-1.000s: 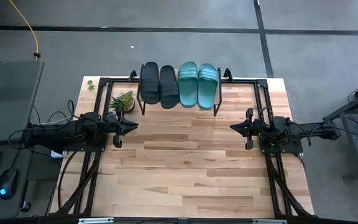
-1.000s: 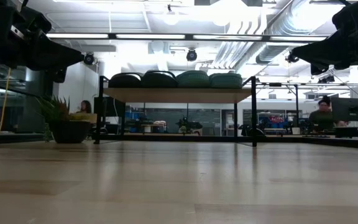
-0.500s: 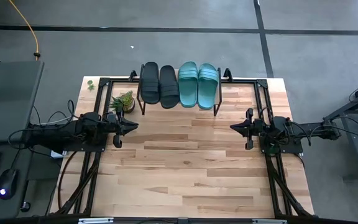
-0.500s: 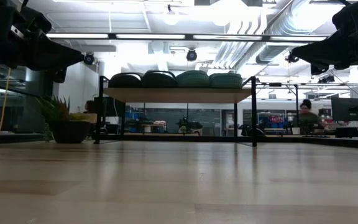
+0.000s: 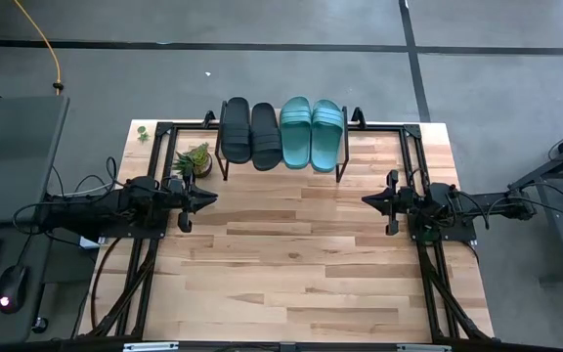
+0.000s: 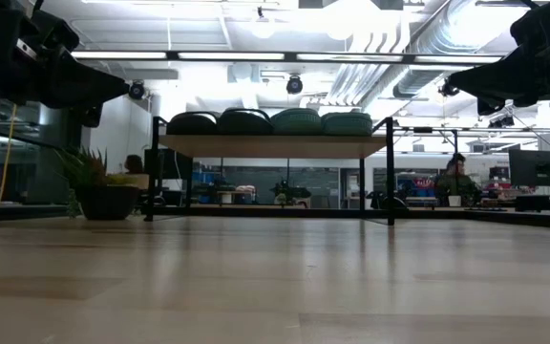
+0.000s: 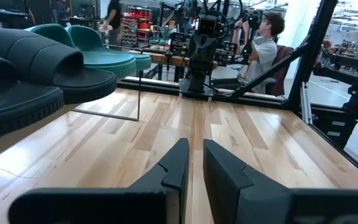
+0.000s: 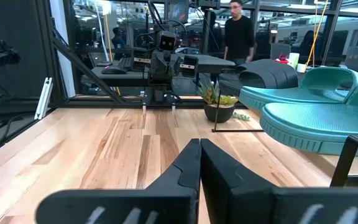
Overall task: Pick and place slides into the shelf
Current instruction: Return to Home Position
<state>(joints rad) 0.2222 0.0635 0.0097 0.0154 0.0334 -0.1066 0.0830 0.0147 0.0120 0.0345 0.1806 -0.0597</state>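
Observation:
All the slides rest sole-down in a row on the shelf [image 6: 275, 145] at the table's far edge. The two black slides [image 5: 250, 132] are on the left and the two teal-green slides [image 5: 311, 133] on the right. My left gripper [image 5: 211, 198] hovers over the table's left side, shut and empty, pointing toward the centre, near the shelf's left end. My right gripper [image 5: 367, 199] mirrors it on the right side, also shut and empty. The left wrist view shows the black slides [image 7: 42, 59] close by. The teal slides [image 8: 316, 106] show on the right side of the right wrist view.
A small potted plant [image 5: 194, 159] stands just left of the shelf. The black metal arm frames [image 5: 164, 127] run along the table's left, right and far edges. Bare wooden tabletop [image 5: 291, 264] lies between the grippers and toward the near edge. People show in the room behind.
Both arms and the slides have kept still. In the low view a person in the room beyond the table has moved leftward.

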